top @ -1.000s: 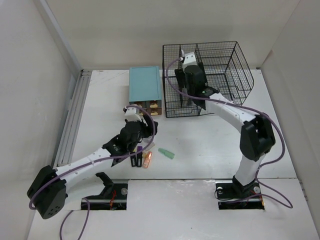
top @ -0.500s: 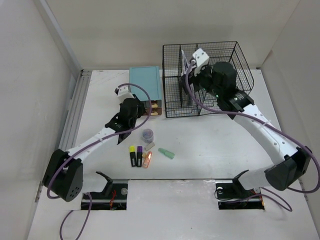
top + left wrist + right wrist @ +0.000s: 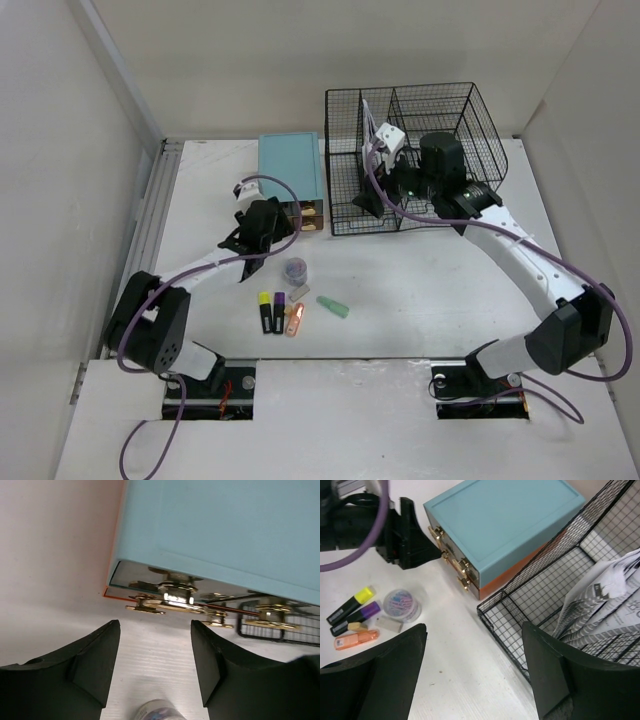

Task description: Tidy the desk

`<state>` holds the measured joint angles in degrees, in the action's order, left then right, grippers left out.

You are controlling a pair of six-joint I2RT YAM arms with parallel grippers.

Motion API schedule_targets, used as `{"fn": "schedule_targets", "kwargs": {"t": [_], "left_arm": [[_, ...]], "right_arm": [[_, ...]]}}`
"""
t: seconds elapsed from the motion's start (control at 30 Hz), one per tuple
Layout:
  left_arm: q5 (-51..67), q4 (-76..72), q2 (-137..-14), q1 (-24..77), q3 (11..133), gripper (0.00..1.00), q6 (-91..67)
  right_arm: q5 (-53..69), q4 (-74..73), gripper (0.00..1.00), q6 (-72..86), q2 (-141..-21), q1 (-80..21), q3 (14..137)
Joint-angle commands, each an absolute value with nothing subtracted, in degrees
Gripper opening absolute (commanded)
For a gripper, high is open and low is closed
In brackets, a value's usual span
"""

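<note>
The white desk (image 3: 430,290) holds a teal-topped drawer box (image 3: 291,168) and a black wire mesh rack (image 3: 440,130) at the back. My left gripper (image 3: 280,230) is open and empty, its jaws pointing at the box's gold drawer handles (image 3: 172,597), a short way off. A small jar of paper clips (image 3: 296,268) lies just in front of the box on the desk (image 3: 150,650). My right gripper (image 3: 362,203) is open and empty, hovering over the desk (image 3: 460,670) at the rack's front left corner (image 3: 500,605). Papers (image 3: 605,605) stand in the rack.
Near the front lie a yellow highlighter (image 3: 266,310), a purple highlighter (image 3: 279,308), an orange item (image 3: 294,318), a small eraser (image 3: 300,291) and a green item (image 3: 333,306). A grey rail (image 3: 145,240) runs along the left edge. Walls close in on both sides.
My left gripper moved from above the highlighters back and down to the drawer box front. My right gripper came out of the rack and now hangs at its front left corner.
</note>
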<state>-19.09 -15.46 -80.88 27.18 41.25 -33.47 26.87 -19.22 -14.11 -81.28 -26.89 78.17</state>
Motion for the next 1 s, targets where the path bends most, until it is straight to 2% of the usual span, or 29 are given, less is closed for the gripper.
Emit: {"fn": "schedule_targets", "kwargs": {"t": [0.0,0.2,0.5,0.83,0.97], "left_arm": [[-19.78,-18.37,-83.13,26.72,41.48,0.56,-32.70],[-21.01,-21.09,-85.34,26.19,43.15,0.56,-31.55],[-21.01,-21.71,-80.34,26.19,43.15,0.56,-29.97],[-21.53,-19.96,-82.08,26.19,47.10,0.55,-28.92],[-21.53,-19.42,-82.62,26.19,49.04,0.45,-28.92]], "right_arm": [[31.28,-17.93,0.81,-13.01,-80.95,-26.02,77.70],[31.82,-17.41,0.81,-13.01,-80.95,-25.49,77.17],[32.87,-17.40,0.81,-13.01,-82.00,-25.49,76.64],[32.87,-17.40,0.81,-13.01,-82.53,-25.49,76.64],[32.34,-17.40,0.81,-13.01,-82.53,-25.49,76.64]]}}
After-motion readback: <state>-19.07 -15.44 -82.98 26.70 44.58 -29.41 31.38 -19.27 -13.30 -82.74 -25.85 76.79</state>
